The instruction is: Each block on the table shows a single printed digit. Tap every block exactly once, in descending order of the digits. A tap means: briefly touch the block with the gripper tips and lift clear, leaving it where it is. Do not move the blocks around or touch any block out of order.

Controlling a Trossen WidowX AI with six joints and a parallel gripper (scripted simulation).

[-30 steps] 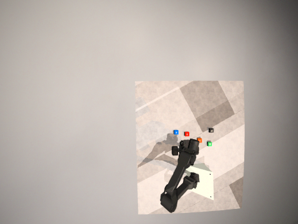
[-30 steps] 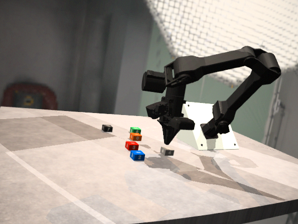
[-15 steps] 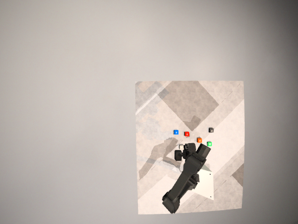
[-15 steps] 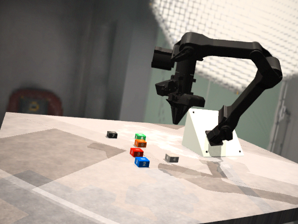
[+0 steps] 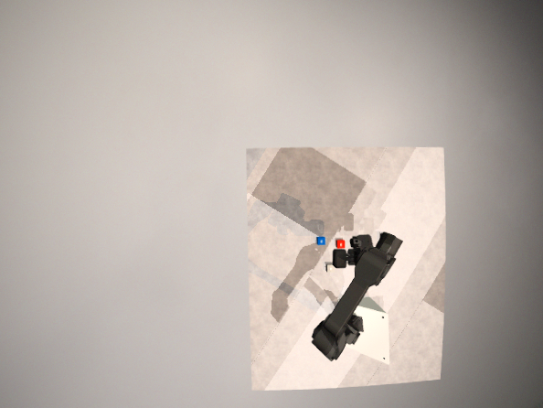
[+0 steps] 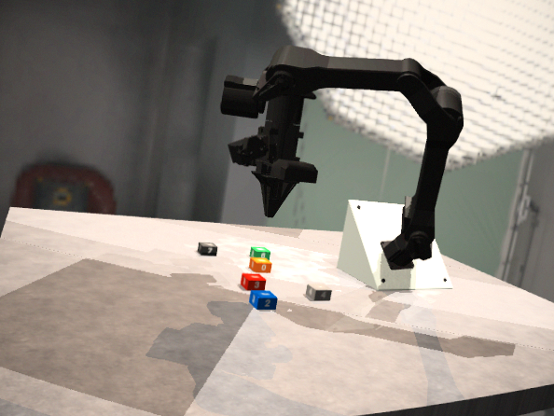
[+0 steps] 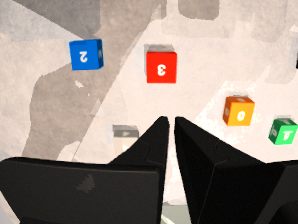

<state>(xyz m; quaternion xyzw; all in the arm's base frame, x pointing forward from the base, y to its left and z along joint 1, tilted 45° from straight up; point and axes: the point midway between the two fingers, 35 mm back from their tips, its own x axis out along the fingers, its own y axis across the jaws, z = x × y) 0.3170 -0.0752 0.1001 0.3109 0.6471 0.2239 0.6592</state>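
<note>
Nearest in the exterior view, the blue block with the 2 sits on the table. The grey block, marked 4, lies off to its right, apart from the rest. Just behind the blue one is the red block, a 3, then the orange block with its 0. Close behind that stands the green block, showing a 1, and over to the left the black block carries the 7.

The gripper hangs tips down, clear above the blocks — its fingers are drawn together, just a sliver between them, pinching nothing. The black arm arches over from the right, where a white wedge stands on the table. Farther back is a blurred red rounded shape — I can't tell what.
</note>
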